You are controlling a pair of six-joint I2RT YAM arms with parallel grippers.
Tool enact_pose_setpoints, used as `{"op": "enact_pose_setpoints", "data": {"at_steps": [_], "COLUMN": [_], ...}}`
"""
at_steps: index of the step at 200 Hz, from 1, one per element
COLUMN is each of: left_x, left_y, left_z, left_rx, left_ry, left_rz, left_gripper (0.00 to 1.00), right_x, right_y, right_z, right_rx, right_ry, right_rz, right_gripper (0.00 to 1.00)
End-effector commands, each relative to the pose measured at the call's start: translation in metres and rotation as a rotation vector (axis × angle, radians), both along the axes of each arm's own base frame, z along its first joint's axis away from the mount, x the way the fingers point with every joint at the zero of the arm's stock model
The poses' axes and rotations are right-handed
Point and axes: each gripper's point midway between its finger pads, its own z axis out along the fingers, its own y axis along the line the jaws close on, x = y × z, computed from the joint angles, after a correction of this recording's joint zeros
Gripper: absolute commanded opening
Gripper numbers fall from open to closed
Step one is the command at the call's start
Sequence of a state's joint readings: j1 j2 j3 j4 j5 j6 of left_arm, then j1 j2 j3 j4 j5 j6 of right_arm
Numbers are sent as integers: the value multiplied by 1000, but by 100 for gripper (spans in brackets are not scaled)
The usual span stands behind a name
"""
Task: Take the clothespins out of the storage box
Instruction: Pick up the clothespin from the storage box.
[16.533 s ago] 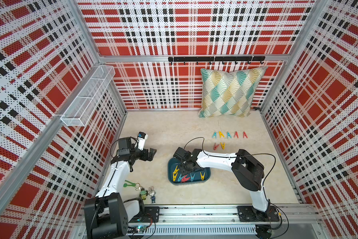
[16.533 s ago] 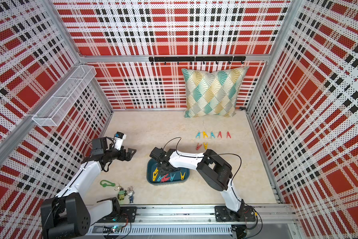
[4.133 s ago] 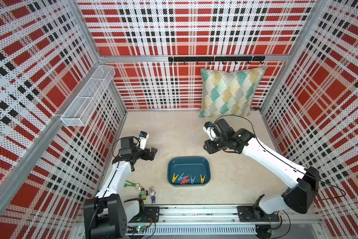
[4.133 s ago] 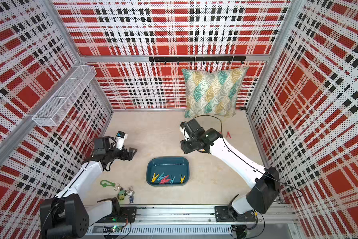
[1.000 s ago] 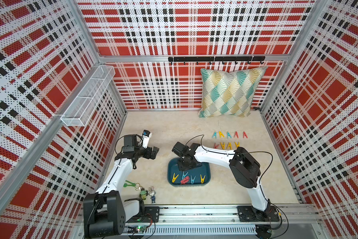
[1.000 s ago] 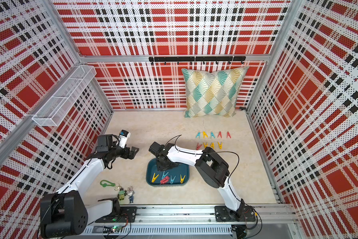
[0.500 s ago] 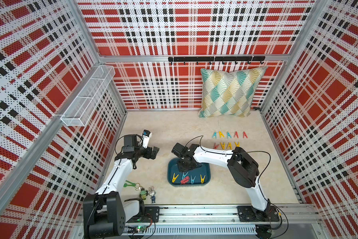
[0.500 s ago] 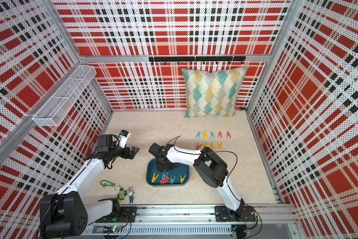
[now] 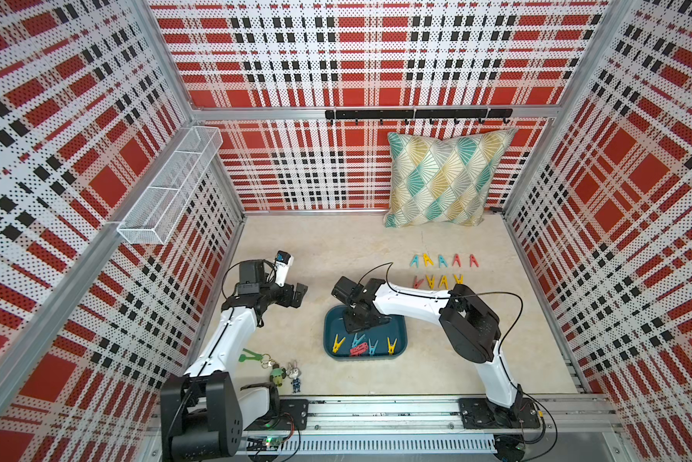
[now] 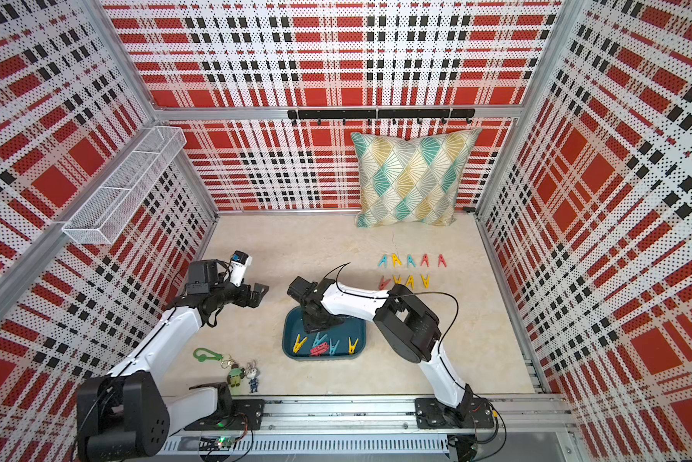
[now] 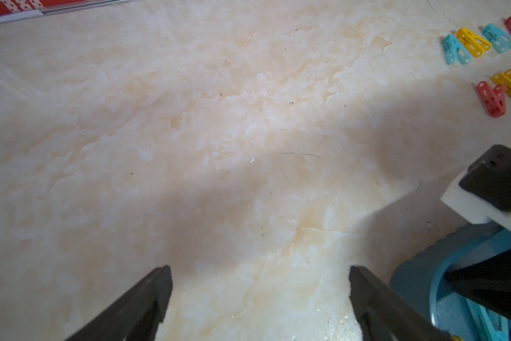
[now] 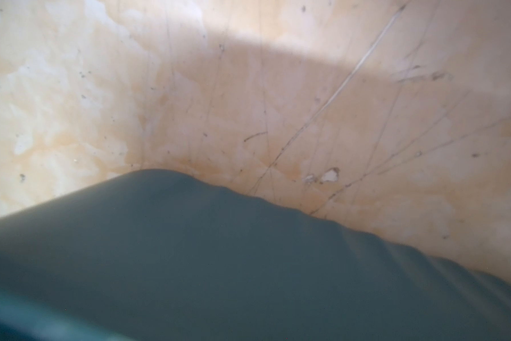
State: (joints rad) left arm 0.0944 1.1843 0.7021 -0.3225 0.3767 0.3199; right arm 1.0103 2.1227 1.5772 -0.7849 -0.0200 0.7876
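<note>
The dark teal storage box (image 9: 401, 334) (image 10: 362, 334) sits on the floor near the front. Several clothespins (image 9: 360, 345) in yellow, red and teal lie along its near side. More clothespins (image 9: 442, 261) lie in two rows on the floor behind it. My right gripper (image 9: 361, 323) (image 10: 319, 323) points down into the far left part of the box, just over a teal clothespin (image 9: 356, 338). It is shut, and its fingers are hidden, so a grip cannot be judged. The right wrist view shows only the blurred box wall (image 12: 219, 251) and bare floor. My left gripper (image 11: 258, 271) (image 9: 296, 295) hangs open over bare floor, left of the box.
A green clip with keychain figurines (image 9: 256, 356) lies near the left arm's base. A patterned pillow (image 9: 442, 180) leans on the back wall under a black hook rail (image 9: 416, 115). A white wire-mesh basket (image 9: 172, 188) hangs on the left wall.
The right gripper's fingers have closed while down inside the box, and its elbow has shifted a little. The left arm has shifted a little to the right.
</note>
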Motion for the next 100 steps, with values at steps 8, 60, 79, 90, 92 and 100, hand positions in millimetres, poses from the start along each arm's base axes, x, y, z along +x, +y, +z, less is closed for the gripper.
{"op": "enact_pose_setpoints", "data": {"at_steps": [8,60,79,90,92,100], "left_x": [2,2,2,2,1,1], "left_y": [0,0,-1,-1,-1,-1], "left_z": [8,9,9,8,8,9], "left_rx": [10,10,9,8,8,8], "left_ry": [-36,-37,-38,-37,-36,-37], "left_rz": [-3,-3,-3,-4,-5,-5], "left_gripper": [100,100,100,100,100,100], "right_x": [1,2,-1,-2,-3,-4], "right_y": [0,0,-1,-1,-2,-2], "right_z": [13,23,24,23,23,22], "right_rx": [8,21,27,29,29,30], "right_ry": [-33,-45,-36,-29,-27,-19], "right_rz": [-7,-14,-20,-22,-22,-22], "right_gripper": [1,31,37,41,41,42]}}
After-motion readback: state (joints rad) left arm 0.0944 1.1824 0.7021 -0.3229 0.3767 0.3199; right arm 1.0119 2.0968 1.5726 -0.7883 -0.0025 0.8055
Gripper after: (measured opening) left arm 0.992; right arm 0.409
